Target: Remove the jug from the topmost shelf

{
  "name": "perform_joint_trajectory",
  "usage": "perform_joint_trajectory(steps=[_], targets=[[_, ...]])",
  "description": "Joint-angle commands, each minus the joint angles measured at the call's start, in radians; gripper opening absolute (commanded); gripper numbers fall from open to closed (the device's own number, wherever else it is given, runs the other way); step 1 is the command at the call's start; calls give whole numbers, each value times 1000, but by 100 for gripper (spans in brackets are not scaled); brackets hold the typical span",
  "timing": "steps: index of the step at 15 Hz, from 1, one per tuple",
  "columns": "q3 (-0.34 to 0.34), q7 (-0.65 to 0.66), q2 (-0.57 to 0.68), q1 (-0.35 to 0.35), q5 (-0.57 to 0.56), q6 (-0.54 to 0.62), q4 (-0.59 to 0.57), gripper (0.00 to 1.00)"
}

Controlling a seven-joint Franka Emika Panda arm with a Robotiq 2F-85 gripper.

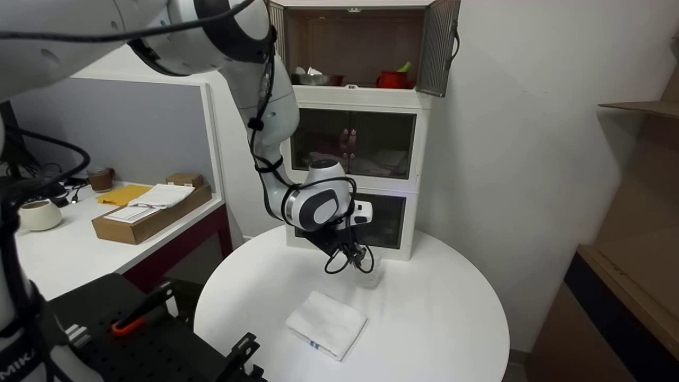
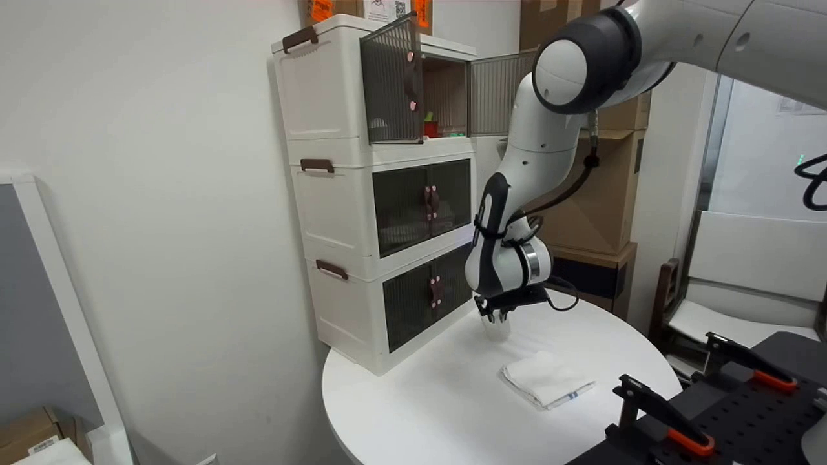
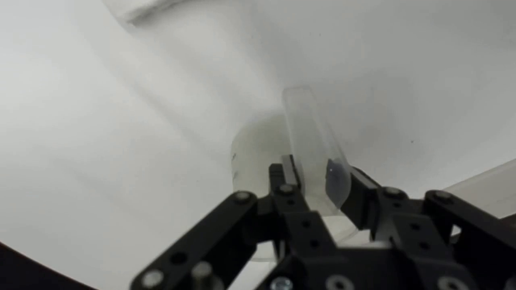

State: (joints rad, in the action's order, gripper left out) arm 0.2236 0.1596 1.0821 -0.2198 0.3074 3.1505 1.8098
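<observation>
We have the jug [image 2: 497, 329] right down at the round white desk [image 1: 435, 318], pale and see-through, and the end effector [image 3: 318, 177] has it by the handle [image 3: 308, 125]! In the wrist view we see the fingers [image 3: 277, 175] standing narrow, one along each side, with the handle filling the gap between them. The jug's body shows beside it, small dark marks on its edge. Does the base touch the desk? We cannot tell, but in both exterior views it looks at or very near the surface, just in front of the cabinet [image 1: 360, 98]. Near the jug, yet apart from it, a folded white cloth [image 1: 326, 324] with a blue stripe lies flat on the desk. Look up, and we find the shelf [image 1: 355, 48] high above, both ribbed doors [image 1: 439, 48] swung out; in it we spot a bowl [image 1: 316, 80] with pale things [image 1: 313, 70] inside and, across from that, a red pot [image 1: 392, 80] with a green piece [image 1: 405, 67] at its rim. Beneath it, we note the lower dark doors [image 2: 402, 210] standing closed. The arm [image 1: 268, 101] bends low over the desk, and in both exterior views we catch orange-edged clamps [image 2: 672, 416] on a dark perforated plate [image 2: 736, 420].
</observation>
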Motion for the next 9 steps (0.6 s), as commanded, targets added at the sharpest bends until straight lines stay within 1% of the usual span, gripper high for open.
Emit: perform_joint_trajectory(steps=[1,2,3,4,5,6,7,8,9], targets=[[-23,22,56,17,-68,-47,-77,7],[-29,25,61,18,-75,-56,-87,7],[-38,22,61,23,-83,-65,-95,40],[-50,15,58,31,-93,-72,-100,53],[-64,9,55,41,-99,-76,-107,58],[-80,5,39,53,-104,-74,-102,67],[-98,0,20,67,-106,-64,-92,73],[-122,-10,-13,87,-109,-49,-66,79],[-134,-12,-39,97,-109,-36,-45,88]])
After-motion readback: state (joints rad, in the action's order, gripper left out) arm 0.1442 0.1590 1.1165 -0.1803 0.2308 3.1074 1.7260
